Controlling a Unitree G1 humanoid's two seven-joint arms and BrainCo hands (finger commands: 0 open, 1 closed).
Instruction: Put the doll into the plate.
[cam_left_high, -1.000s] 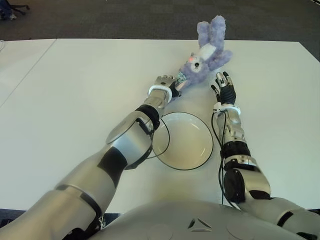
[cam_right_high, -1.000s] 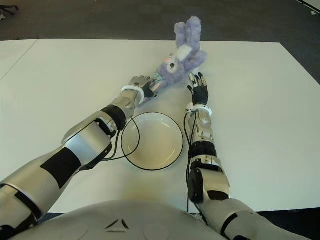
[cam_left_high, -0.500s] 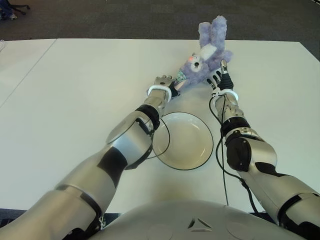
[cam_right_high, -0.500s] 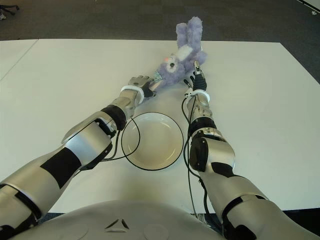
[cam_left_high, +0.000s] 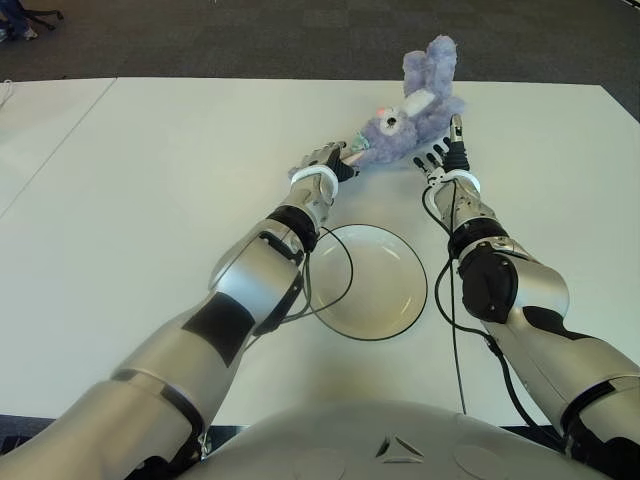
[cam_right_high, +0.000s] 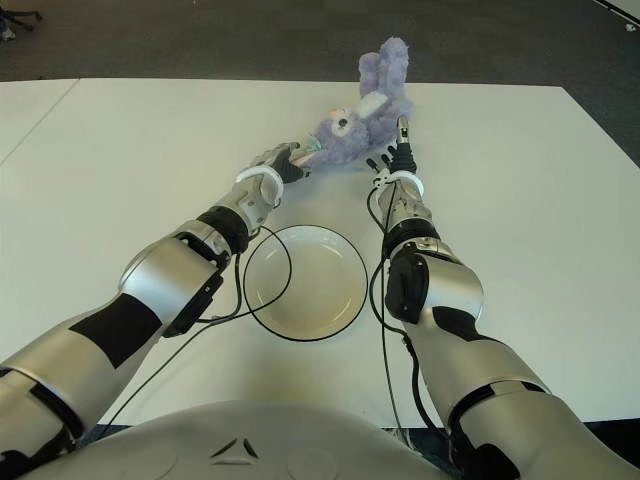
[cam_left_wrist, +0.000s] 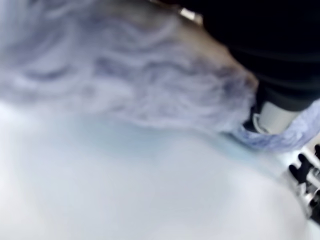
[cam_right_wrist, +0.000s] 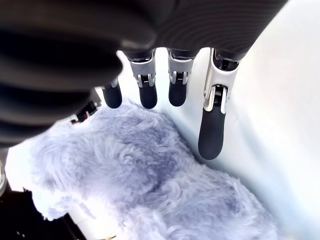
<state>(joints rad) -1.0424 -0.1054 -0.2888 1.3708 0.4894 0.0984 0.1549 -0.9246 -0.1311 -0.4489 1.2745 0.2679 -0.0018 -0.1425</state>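
The doll (cam_left_high: 412, 118) lies beyond the empty plate (cam_left_high: 372, 280); the left hand (cam_left_high: 322, 160) touches it, grip unclear, and the right hand (cam_left_high: 446, 160) is spread beside it.

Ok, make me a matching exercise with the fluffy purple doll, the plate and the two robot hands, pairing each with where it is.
Column one:
1. fluffy purple plush doll
2. round white plate
3. left robot hand
4. right robot hand

Column two:
A. empty, between the forearms
B. at the doll's left end
C. far side of the white table
D. fingers extended by the doll's right side

Pairs: 1-C, 2-A, 3-B, 4-D
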